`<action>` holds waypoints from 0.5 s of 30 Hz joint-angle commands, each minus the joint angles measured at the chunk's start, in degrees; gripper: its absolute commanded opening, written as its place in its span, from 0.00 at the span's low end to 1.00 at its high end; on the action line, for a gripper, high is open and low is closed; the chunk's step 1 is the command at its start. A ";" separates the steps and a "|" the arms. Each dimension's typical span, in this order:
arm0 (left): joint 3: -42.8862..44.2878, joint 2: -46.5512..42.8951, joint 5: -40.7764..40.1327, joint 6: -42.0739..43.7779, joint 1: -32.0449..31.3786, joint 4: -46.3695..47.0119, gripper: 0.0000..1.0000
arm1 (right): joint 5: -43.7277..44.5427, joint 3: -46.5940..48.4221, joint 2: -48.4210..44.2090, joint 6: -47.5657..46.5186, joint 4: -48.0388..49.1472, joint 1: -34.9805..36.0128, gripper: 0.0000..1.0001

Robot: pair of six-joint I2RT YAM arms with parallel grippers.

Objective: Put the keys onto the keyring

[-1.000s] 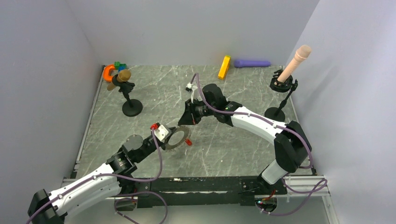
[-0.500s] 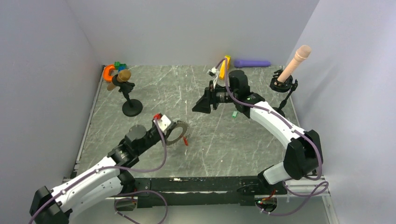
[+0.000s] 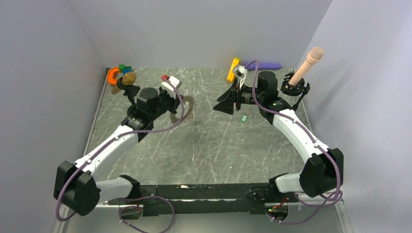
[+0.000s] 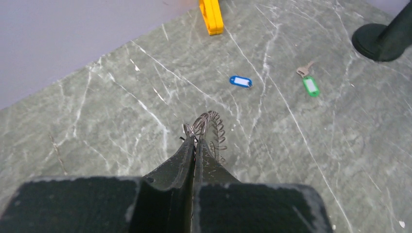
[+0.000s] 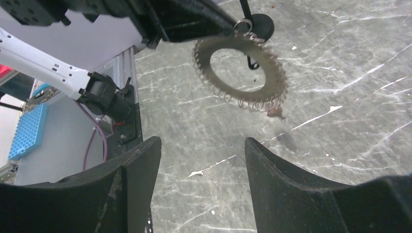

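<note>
My left gripper (image 4: 195, 141) is shut on the keyring (image 4: 212, 127), a toothed coiled loop, and holds it above the table. In the right wrist view the keyring (image 5: 240, 73) hangs from the left fingers (image 5: 204, 19), with a small red key (image 5: 275, 112) at its lower rim. In the top view the keyring (image 3: 186, 108) is just left of centre, at the left gripper (image 3: 179, 105). My right gripper (image 3: 225, 105) is open and empty, facing the loop (image 5: 201, 150). A blue key (image 4: 240, 81) and a green key (image 4: 311, 86) lie on the table; the green key also shows in the top view (image 3: 244, 118). The black-rimmed key shows below the left fingers in the right wrist view.
A yellow block (image 3: 233, 69) and a purple cylinder (image 3: 265, 65) lie at the back. A black stand (image 3: 132, 94) with a brown mic stands back left beside an orange horseshoe piece (image 3: 112, 75). Another stand holding a beige mic (image 3: 303, 68) is back right.
My left arm has lifted the keyring off the table and carried it towards the back. My right arm has drawn back to the right, uncovering the green key.
</note>
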 commanded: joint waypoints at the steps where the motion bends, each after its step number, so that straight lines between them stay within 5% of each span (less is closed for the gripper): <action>1: 7.14 4.07 8.79 -0.78 3.56 -2.05 0.00 | -2.21 -0.55 -1.72 -0.44 4.65 -0.66 0.68; 9: 9.06 14.79 25.94 -19.11 6.80 5.34 0.00 | -2.54 -1.09 -0.48 -0.75 5.15 -0.77 0.68; 15: 3.89 18.09 27.66 -29.66 10.76 13.00 0.00 | -2.64 -1.39 -0.03 -1.04 5.30 -0.83 0.68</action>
